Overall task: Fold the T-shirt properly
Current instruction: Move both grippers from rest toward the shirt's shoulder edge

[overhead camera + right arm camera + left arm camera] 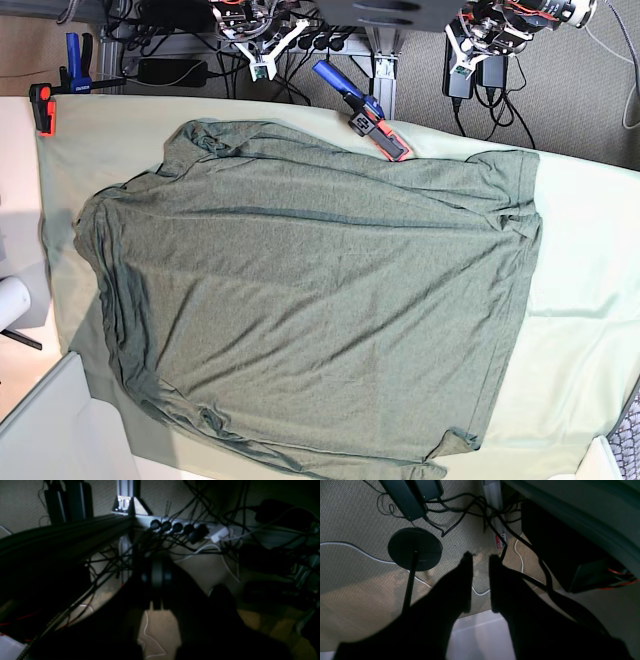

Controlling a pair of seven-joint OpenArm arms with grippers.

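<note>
Right now the T-shirt [310,300] lies spread out flat on the pale green table cloth [580,340], with some wrinkles along its edges. Nothing is holding it. Both arms are up past the far edge of the table, well away from the shirt. The left gripper [480,562] hangs over the carpet and some black cables [475,507], and its two fingers are a little apart with nothing between them. The right gripper [157,577] looks dark, and its fingers are pressed together. A blue and orange clamp [362,122] grips the cloth's far edge.
</note>
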